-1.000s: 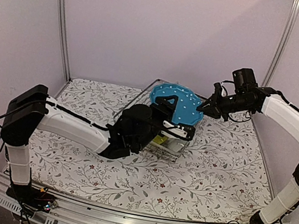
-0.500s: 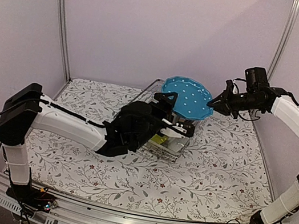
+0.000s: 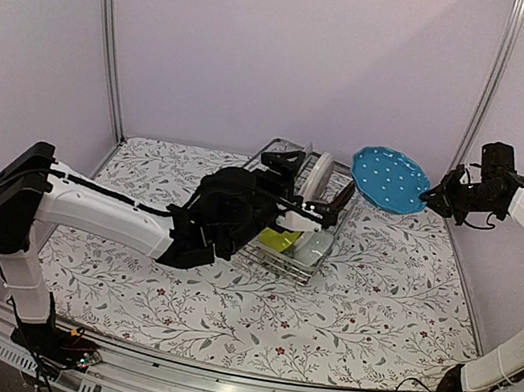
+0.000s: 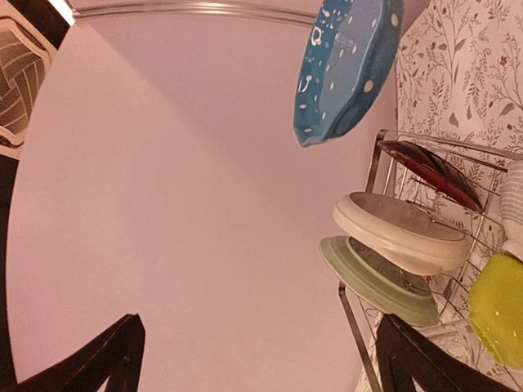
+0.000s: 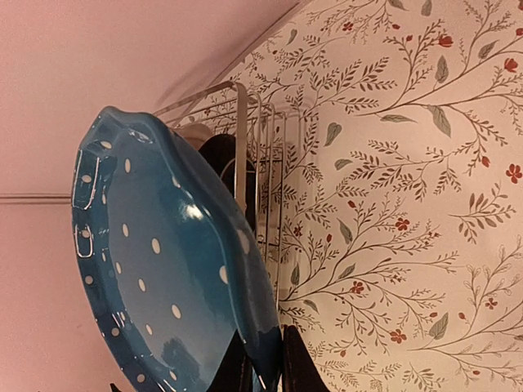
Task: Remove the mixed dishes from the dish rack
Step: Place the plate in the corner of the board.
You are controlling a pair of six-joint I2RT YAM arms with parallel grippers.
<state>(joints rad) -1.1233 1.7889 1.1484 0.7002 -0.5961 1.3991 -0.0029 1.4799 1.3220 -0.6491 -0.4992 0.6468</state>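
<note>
The blue dotted plate (image 3: 390, 179) hangs in the air to the right of the dish rack (image 3: 271, 262), pinched at its rim by my right gripper (image 3: 432, 196). The right wrist view shows the plate (image 5: 163, 261) clamped between the shut gripper's (image 5: 263, 367) fingers. My left gripper (image 3: 296, 190) is open and empty at the rack; its dark fingertips (image 4: 122, 355) stand wide apart. In the rack (image 4: 372, 159) stand a dark red plate (image 4: 429, 167), a white plate (image 4: 400, 233) and a pale green plate (image 4: 380, 282), beside a yellow-green bowl (image 4: 498, 310). The clear glass is not distinguishable.
The rack stands at the back middle of the floral tablecloth (image 3: 386, 299). Pale walls with metal posts (image 3: 490, 84) close in the back and the sides. The left arm (image 3: 106, 214) lies across the left half of the table.
My right gripper has carried the blue plate to the right, away from the rack. The left gripper has opened wider at the rack, and the blue plate's move has uncovered the plates left there.
</note>
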